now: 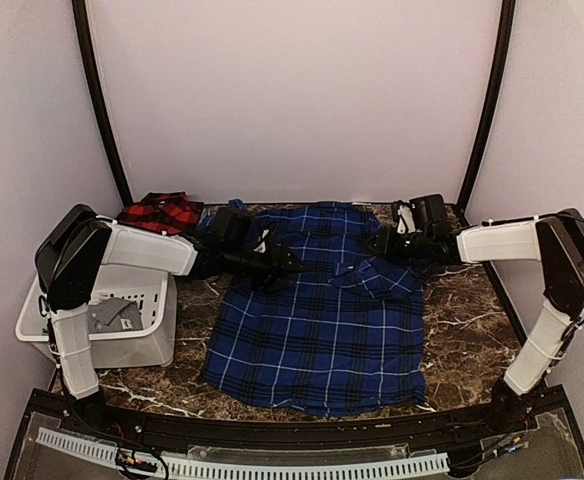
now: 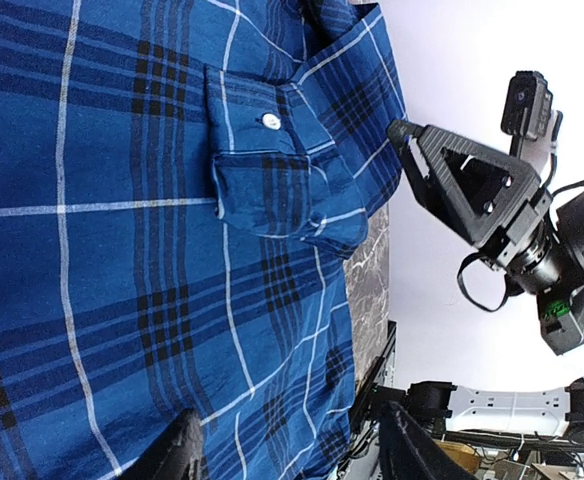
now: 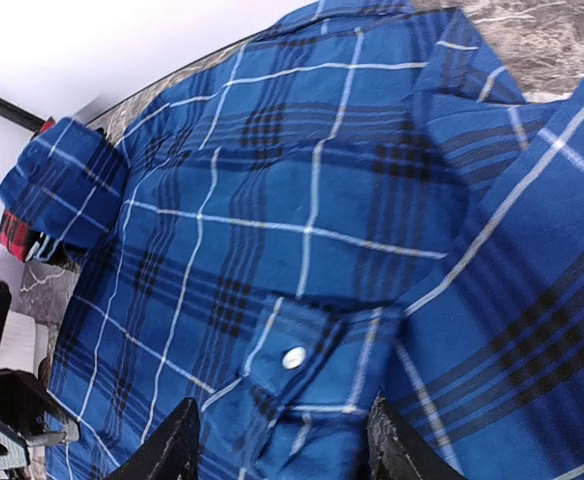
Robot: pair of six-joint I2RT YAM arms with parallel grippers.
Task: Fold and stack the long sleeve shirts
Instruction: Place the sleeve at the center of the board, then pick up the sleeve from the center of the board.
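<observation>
Closest to me is a long white strip with little slots, running along the near edge of the brown marble table. Just past it lies the big dark blue plaid cloth shirt with thin white lines. It is spread out flat in the middle of the table, and its bottom hem comes near the front edge.

Both arms reach in over the top part of the shirt. The left claw hangs over the shirt's left shoulder side. Its two black fingers are spread apart and nothing is pinched between them; the blue cloth lies flat below.

The right claw hangs over the other side. It is spread apart too, and it grips nothing. A blue sleeve cuff with a small white button lies folded in on the shirt, right under this claw and between the two claws.

Away in the back left corner sits the red-and-black plaid shirt, bunched up, just beside the blue one's collar end. A white plastic basket stands at the left side of the table with a grey cloth inside.
</observation>
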